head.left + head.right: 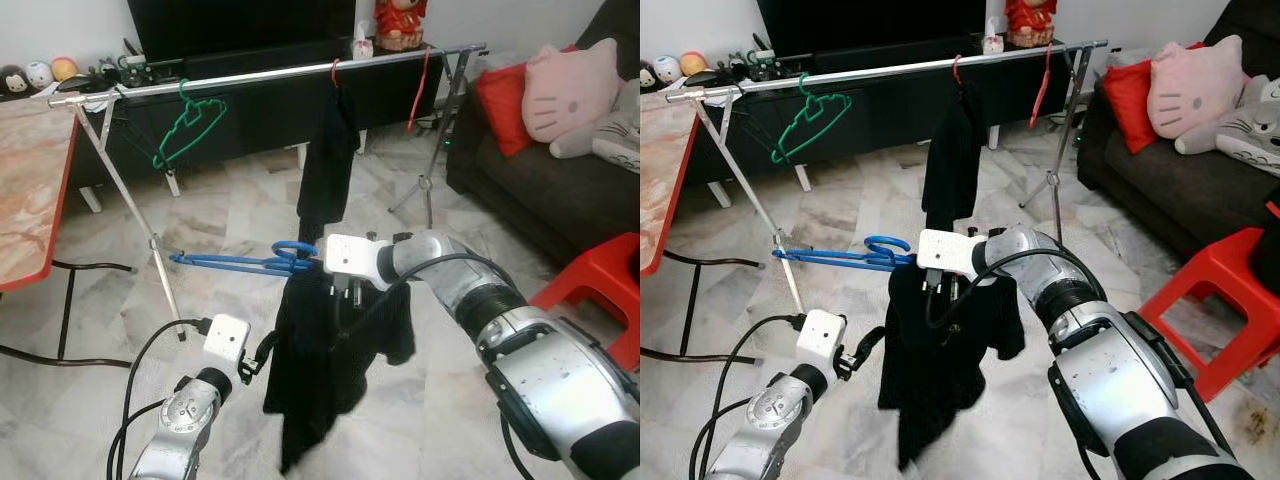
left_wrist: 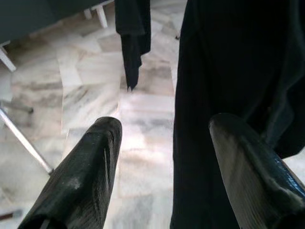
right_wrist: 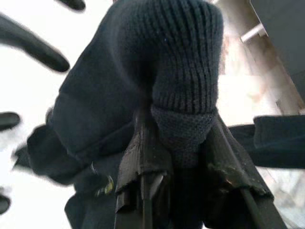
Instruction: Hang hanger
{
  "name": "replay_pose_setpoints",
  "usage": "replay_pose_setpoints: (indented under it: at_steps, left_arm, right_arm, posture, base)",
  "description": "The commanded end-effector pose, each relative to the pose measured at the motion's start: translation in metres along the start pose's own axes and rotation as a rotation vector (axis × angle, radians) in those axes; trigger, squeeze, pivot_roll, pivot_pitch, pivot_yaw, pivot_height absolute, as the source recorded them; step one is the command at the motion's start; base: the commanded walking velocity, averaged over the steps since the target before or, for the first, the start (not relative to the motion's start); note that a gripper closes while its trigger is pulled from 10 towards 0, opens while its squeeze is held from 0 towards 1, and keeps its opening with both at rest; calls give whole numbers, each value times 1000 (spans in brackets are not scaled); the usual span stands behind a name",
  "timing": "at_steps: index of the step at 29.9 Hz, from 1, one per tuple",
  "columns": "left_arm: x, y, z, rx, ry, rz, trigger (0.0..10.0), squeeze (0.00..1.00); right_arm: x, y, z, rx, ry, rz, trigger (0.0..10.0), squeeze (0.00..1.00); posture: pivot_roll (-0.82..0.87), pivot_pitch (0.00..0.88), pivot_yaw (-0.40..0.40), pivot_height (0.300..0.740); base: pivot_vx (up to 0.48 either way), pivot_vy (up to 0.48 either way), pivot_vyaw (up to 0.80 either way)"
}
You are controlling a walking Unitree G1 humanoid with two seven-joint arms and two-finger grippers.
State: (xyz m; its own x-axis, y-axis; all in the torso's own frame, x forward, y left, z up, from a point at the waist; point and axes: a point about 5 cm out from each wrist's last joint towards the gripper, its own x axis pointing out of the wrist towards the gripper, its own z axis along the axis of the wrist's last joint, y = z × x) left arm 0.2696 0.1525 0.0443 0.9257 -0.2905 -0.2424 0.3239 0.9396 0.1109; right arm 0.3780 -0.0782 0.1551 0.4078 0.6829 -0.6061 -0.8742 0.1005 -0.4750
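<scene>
Holding: right gripper [image 3: 183, 191] clenched on black garment [image 1: 330, 380] and blue hanger [image 1: 240, 262], below rail [image 1: 270, 72]
Left gripper [image 2: 162, 157]: released, beside cloth
Advice: first pull garment over hanger's bare left end

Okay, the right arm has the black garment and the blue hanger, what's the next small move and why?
Probably close the left end effector on the garment beside it, to work the garment onto the hanger. The right end effector is shut on the black garment with the blue hanger, which sits well below the rail. The stretch between the green hanger and the hung black garment looks free. The left end effector is open beside the cloth.
</scene>
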Motion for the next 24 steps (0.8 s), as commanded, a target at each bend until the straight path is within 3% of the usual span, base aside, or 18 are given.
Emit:
replay_pose_setpoints:
  at_steps: [1, 9, 24]
  left_arm:
    - [1, -2, 3, -21, -12, -26, 10000, 0]
    - [3, -3, 11, -22, -43, -51, 10000, 0]
    - [6, 0, 11, -17, -30, -48, 10000, 0]
  right_arm:
    - [-4, -17, 28, -47, -85, -43, 0, 0]
    - [-1, -17, 47, -82, -151, -16, 0, 0]
    - [-1, -16, 53, -96, -183, 12, 0, 0]
  posture:
    - [-123, 0, -21, 740]
    - [-119, 0, -21, 740]
    - [-119, 0, -23, 740]
  base:
    - [0, 0, 0]
    - [0, 0, 0]
    - [0, 0, 0]
